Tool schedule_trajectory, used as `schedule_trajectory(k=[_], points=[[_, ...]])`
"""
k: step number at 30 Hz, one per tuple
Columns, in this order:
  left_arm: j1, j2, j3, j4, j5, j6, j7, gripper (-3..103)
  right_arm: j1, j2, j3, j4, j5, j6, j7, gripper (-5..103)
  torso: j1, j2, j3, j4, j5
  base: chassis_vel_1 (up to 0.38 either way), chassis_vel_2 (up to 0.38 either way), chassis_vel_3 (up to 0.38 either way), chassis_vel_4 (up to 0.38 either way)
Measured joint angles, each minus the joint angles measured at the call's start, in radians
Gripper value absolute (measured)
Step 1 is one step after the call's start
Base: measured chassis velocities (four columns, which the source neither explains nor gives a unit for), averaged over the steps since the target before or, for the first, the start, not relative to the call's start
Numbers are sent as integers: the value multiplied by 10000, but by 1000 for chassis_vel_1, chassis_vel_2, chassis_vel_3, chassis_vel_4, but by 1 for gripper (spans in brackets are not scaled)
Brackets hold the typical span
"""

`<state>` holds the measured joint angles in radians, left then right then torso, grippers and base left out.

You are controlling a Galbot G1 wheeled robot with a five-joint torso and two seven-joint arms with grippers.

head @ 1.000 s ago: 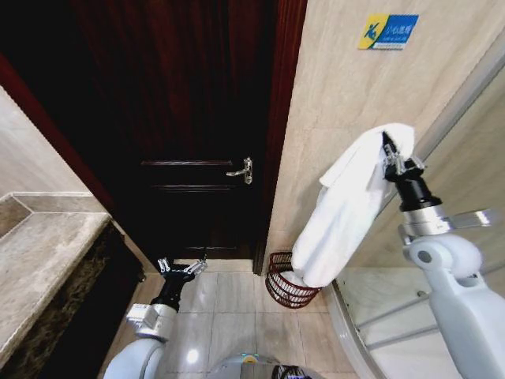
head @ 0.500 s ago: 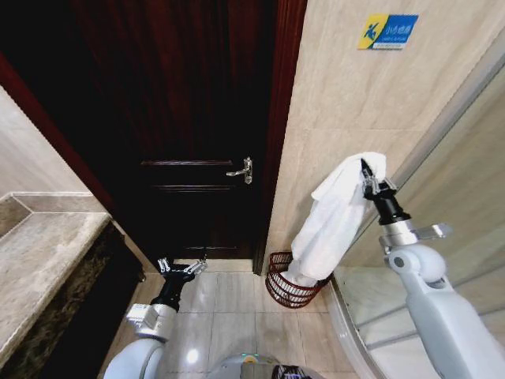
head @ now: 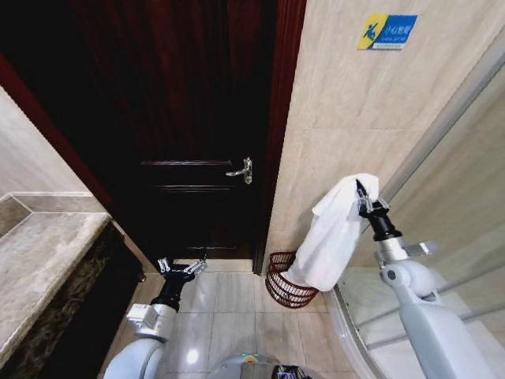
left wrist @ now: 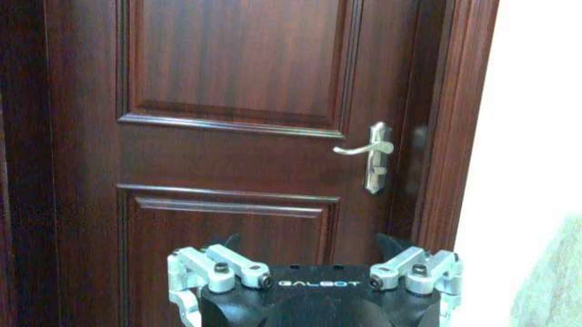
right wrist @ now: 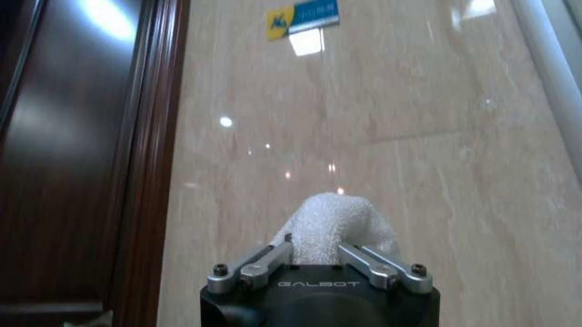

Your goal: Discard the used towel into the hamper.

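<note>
Hanging from the right gripper (head: 360,192), the white towel (head: 330,235) drapes down in a long fold before the beige marble wall (head: 347,110), its lower end overlapping the rim of the hamper (head: 278,286) in view. From the head view I cannot tell whether the cloth touches the rim. The right gripper's fingers are pinched on the towel's top, and in the right wrist view a bunched tuft of the same towel (right wrist: 331,225) pokes up between the two closed fingers (right wrist: 264,262), with the wall and a small blue and yellow sign (right wrist: 303,16) beyond. The right arm rises from the lower right of the head view, beside the glass shower screen (head: 458,181).

The hamper, a dark red-brown wire basket, stands on the tiled floor (head: 229,296) at the foot of the wall, just beside the dark wooden door frame (head: 276,134) and next to the curved base of the shower.

The left gripper (head: 181,268) is held well above the floor, in front of the dark panelled door (head: 181,118), well apart from the towel and hamper. Its fingers are spread wide, and the left wrist view shows them (left wrist: 214,262) parted at either side, pointing at the door's silver lever handle (left wrist: 371,151). A marble countertop (head: 39,268) lies at the left.
</note>
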<state>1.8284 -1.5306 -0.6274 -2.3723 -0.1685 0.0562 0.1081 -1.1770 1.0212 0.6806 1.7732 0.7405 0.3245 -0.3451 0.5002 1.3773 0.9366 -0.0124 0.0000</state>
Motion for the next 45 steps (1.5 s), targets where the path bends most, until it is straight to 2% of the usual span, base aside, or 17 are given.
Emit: schedule_trajectory(k=[9, 15, 18, 22, 32, 45], points=[[0, 0, 0, 0, 0, 0, 0, 100, 662, 227, -562, -1411, -376, 697, -364, 5, 0, 0, 0, 2, 0, 0, 0, 0, 0], [0, 0, 0, 0, 0, 0, 0, 100, 823, 394, -759, -2082, -583, 901, -492, 5, 0, 0, 0, 0, -1, 0, 0, 0, 0], [0, 0, 0, 0, 0, 0, 0, 100, 1170, 620, -1043, -2937, -736, 1522, -462, 5, 0, 0, 0, 0, 1, 0, 0, 0, 0], [0, 0, 0, 0, 0, 0, 0, 100, 1654, 722, -1289, -3678, -786, 1823, -434, 5, 0, 0, 1, 0, 2, 0, 0, 0, 0], [0, 0, 0, 0, 0, 0, 0, 100, 2457, 861, -1697, -4368, -949, 1919, -297, 5, 0, 0, 0, 1, -1, 0, 0, 0, 0], [0, 0, 0, 0, 0, 0, 0, 100, 2185, 1384, -1776, -5772, -1242, 2513, -619, 5, 0, 0, 0, 0, 1, 0, 0, 0, 0]])
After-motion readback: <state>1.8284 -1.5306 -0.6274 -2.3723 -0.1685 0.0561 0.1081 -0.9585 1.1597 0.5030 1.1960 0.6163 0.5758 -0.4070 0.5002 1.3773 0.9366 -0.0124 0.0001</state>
